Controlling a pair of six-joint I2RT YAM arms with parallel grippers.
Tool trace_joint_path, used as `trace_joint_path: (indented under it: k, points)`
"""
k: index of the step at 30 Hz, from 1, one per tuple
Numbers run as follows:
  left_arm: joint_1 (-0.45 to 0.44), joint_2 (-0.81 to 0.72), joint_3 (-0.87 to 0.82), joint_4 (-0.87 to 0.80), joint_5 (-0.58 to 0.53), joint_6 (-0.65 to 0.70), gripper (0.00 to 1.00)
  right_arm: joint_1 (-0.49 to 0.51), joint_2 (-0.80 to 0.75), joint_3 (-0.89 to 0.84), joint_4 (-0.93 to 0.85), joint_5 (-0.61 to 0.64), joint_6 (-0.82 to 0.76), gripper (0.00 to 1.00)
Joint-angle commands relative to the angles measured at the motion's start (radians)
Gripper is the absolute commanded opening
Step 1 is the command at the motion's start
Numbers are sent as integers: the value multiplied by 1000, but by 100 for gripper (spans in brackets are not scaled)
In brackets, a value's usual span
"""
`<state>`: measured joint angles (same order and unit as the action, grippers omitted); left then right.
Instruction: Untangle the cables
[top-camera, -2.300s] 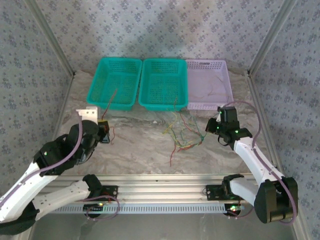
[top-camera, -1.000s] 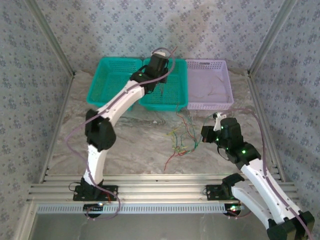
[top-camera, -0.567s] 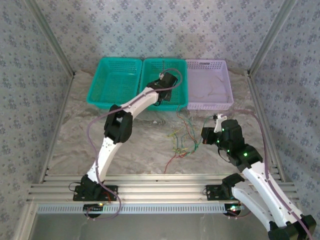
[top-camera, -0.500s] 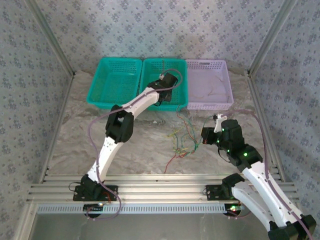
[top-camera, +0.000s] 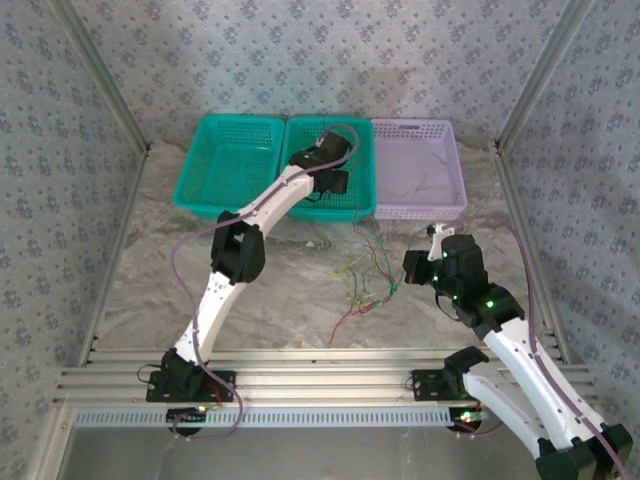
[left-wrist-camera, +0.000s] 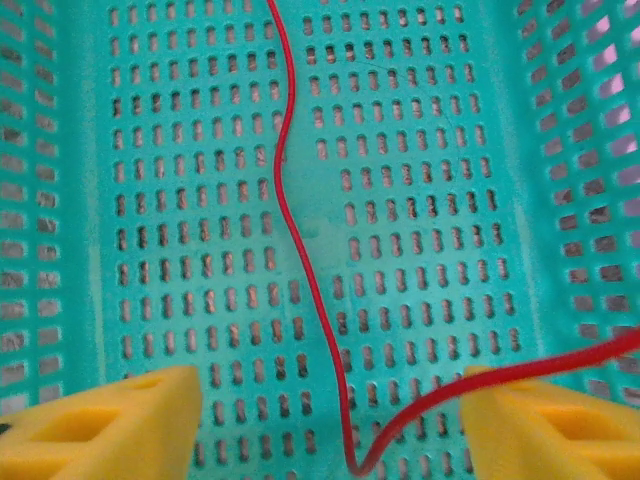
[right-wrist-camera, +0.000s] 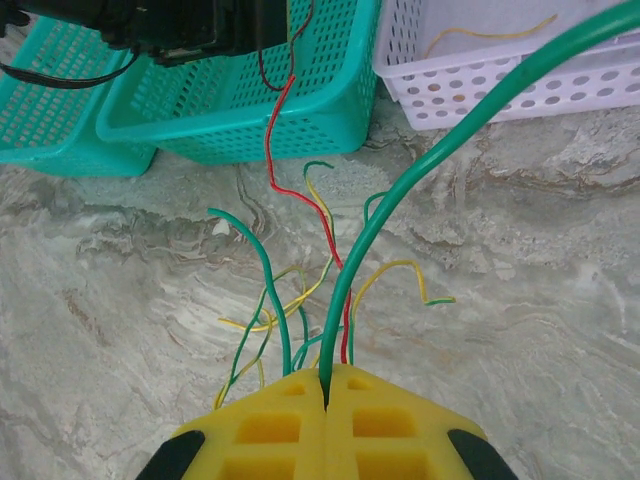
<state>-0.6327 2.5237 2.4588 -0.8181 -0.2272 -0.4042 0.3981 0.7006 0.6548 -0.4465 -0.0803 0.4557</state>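
Cables (top-camera: 365, 282): tangled mid-table, just before the baskets.
Left gripper (left-wrist-camera: 330, 420): spread wide inside middle teal basket (top-camera: 368, 170), red cable (left-wrist-camera: 300, 260) lying loose between fingers.
Right gripper (right-wrist-camera: 326, 385): pinching green cable (right-wrist-camera: 450, 140).

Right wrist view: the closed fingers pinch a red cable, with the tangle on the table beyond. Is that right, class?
No. The right wrist view shows the closed fingers pinching a green cable, not red; the tangle does lie on the table beyond.
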Motion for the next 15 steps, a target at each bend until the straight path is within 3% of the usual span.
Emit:
trace_joint_path:
  k: [1,8,12,15]
  points:
    - [1,-87,50,-55,31,29,76,4,23,56,-10,20,12,0]
    - [5,-180,38,-115,38,39,88,-14,114,102,0,23,0,0]
    - [14,-270,6,-159,56,1,90,-26,145,126,5,34,-17,0]
    - [12,-388,-111,-149,98,-73,90,-42,166,140,2,31,-31,0]
